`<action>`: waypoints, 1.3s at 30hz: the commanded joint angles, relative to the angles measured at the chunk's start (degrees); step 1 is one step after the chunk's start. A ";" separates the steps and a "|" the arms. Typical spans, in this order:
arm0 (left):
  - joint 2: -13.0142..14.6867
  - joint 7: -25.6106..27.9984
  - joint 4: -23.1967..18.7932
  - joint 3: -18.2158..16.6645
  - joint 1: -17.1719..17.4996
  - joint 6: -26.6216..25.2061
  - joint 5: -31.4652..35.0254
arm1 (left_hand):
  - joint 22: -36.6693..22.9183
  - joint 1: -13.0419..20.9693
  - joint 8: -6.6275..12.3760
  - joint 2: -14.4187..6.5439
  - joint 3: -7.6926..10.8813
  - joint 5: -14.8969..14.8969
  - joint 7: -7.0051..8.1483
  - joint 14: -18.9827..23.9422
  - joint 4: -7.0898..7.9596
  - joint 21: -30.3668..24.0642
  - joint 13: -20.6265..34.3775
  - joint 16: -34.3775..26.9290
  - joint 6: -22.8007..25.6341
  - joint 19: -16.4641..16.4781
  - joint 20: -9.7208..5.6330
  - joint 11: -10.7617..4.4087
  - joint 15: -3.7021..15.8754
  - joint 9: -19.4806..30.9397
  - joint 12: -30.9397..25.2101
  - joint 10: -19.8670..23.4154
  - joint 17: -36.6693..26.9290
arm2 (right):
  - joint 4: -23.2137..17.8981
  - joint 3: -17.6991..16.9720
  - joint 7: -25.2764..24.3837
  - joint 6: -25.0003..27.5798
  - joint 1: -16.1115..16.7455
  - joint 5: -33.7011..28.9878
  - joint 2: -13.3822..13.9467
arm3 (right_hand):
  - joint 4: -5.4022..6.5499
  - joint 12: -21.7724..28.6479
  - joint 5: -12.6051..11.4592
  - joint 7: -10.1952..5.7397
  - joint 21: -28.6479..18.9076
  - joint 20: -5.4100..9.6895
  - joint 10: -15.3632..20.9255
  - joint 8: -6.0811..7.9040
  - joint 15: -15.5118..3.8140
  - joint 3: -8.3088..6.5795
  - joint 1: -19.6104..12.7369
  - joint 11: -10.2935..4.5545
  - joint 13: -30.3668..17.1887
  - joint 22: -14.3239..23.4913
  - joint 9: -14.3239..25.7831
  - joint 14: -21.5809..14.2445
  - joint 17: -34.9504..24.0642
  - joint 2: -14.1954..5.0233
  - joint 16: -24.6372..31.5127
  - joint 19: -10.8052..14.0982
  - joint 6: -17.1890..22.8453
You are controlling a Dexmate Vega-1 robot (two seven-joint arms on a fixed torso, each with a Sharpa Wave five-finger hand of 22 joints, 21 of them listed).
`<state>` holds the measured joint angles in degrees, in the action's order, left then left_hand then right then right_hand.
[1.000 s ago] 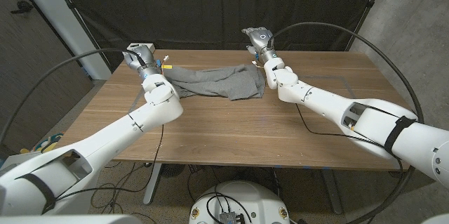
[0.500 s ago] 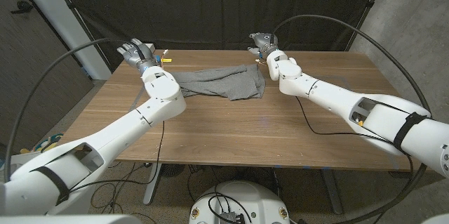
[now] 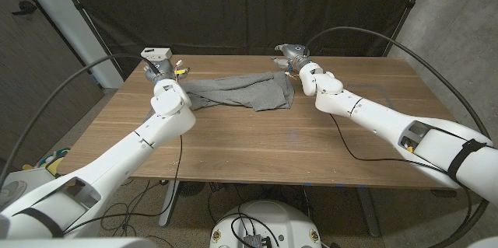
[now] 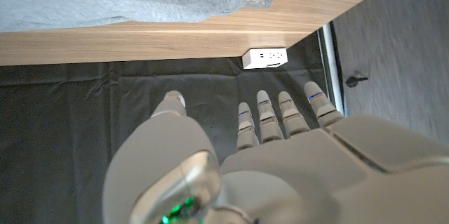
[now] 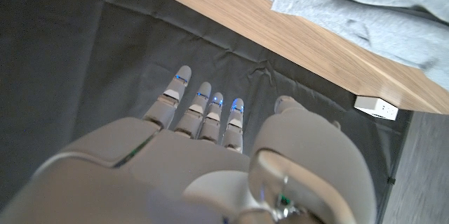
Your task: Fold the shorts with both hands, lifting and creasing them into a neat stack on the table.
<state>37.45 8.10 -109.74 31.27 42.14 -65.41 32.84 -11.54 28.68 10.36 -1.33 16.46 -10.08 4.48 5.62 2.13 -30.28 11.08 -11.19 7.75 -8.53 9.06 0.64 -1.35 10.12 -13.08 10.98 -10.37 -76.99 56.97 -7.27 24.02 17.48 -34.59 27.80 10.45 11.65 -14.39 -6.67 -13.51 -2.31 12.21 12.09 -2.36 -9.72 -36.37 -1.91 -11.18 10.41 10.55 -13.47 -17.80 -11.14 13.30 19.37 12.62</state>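
A: Where are the crumpled grey fabric shorts [image 3: 237, 92]?
B: Far side of the brown wooden worktop [image 3: 257, 143], bunched into a long strip, not yet a neat stack.
A: Hands?
B: Left hand [image 3: 158, 61] by the strip's left end, right hand [image 3: 291, 54] by its right end, both raised at the far edge. Wrist views show fingers extended side by side, holding nothing.
A: Changed?
B: Half a second ago both hands sat a bit differently; shorts haven't moved. I'd say they've let go after a fold; the next grasp is still to come.
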 commanded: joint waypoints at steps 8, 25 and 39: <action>4.23 11.04 -5.45 -10.62 10.03 18.09 -21.57 | 0.46 -4.64 -0.77 -3.41 -0.74 -1.18 2.28 -10.82 1.79 3.09 -0.33 1.60 -13.46 -3.93 -2.41 -1.69 -0.08 -0.12 3.14 -11.95 0.22 | -8.14 -6.76 -4.18 -6.35 9.21 5.68 3.96 | 0.20 -1.26 0.83 1.86 1.32 2.86 -4.04 -1.68 -2.80 -0.60 7.18 -0.12 0.05 -0.03 0.31 5.79 1.74 -0.30 -2.53 -1.62 -3.79; 8.21 12.93 -4.80 -13.97 15.29 33.28 -33.94 | 0.60 -12.35 -1.03 -6.08 -2.86 -2.64 0.92 -21.84 6.23 6.73 -0.83 1.34 -26.47 -8.72 -4.64 -4.19 1.36 -0.30 3.23 -26.75 0.17 | -10.15 -11.25 -10.58 -14.33 15.83 10.04 4.89 | -0.07 -1.66 0.82 2.71 2.90 2.93 -10.86 -2.13 -1.85 -2.45 13.39 -1.52 0.39 -0.35 0.08 11.97 4.42 0.03 -3.01 -7.14 -9.92; 11.00 15.54 -5.26 -13.00 17.55 36.92 -34.96 | 0.72 -14.34 0.29 -2.59 -5.61 -3.43 3.63 -19.92 5.77 6.50 -0.86 0.37 -24.80 -6.06 -3.09 -4.89 1.26 -0.31 1.66 -24.91 0.35 | -12.03 -10.99 -11.07 -14.86 18.23 8.07 5.02 | -0.51 -1.00 0.72 2.67 2.55 2.27 -10.00 -1.52 -1.38 -2.94 14.37 -1.03 0.48 -0.41 0.01 11.33 5.23 0.38 -2.53 -6.78 -9.32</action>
<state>46.33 21.68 -114.37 17.83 57.86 -30.94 -0.74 -10.66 14.35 10.19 -4.98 11.40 -13.01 7.49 -9.70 8.06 -23.90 10.12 -10.39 -9.90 -9.84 5.18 -3.69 -0.31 9.86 -10.87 -9.85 -9.91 -88.02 46.27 -17.55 10.99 33.58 -25.96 32.63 9.88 10.19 -13.74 -3.80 -10.57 0.39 2.04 10.15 -1.75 -12.05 -22.40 -2.53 -10.66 9.86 10.38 -2.02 -12.62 -10.79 10.36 12.49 2.84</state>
